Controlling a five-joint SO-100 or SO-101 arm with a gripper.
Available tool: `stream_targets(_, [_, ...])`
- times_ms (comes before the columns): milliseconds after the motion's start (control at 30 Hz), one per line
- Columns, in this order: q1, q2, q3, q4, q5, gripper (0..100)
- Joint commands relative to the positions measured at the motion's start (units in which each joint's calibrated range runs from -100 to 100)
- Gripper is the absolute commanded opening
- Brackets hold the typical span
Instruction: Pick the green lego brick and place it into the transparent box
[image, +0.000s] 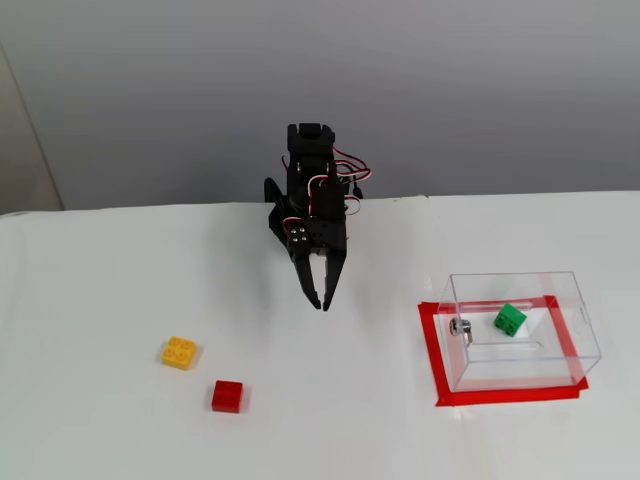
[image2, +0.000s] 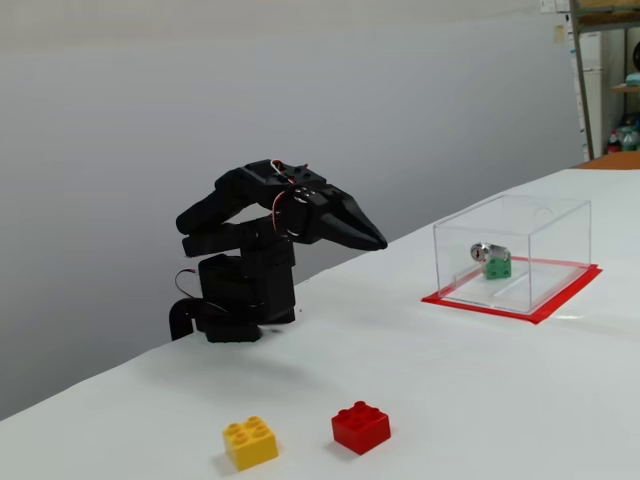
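Note:
The green lego brick lies inside the transparent box, which stands on a red tape outline at the right in both fixed views. My black gripper hangs above the table, well left of the box, pulled back near the arm's base. Its fingers are together with nothing between them.
A yellow brick and a red brick lie on the white table at the front left. The arm's base stands at the table's back edge before a grey wall.

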Motion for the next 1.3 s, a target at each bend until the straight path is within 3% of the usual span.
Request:
stream_targets(0, [0.12, -1.01, 1.50, 0.00, 0.21, 1])
stream_targets(633, [-2.18, -1.10, 15.51, 0.35, -0.15, 1])
stream_targets(833, [-2.25, -1.18, 14.79, 10.53, -0.26, 1])
stream_targets(1033, [-2.25, -1.18, 14.07, 12.44, -0.21, 1])
stream_targets(1267, [-2.18, -1.18, 10.00, 25.85, -0.21, 2])
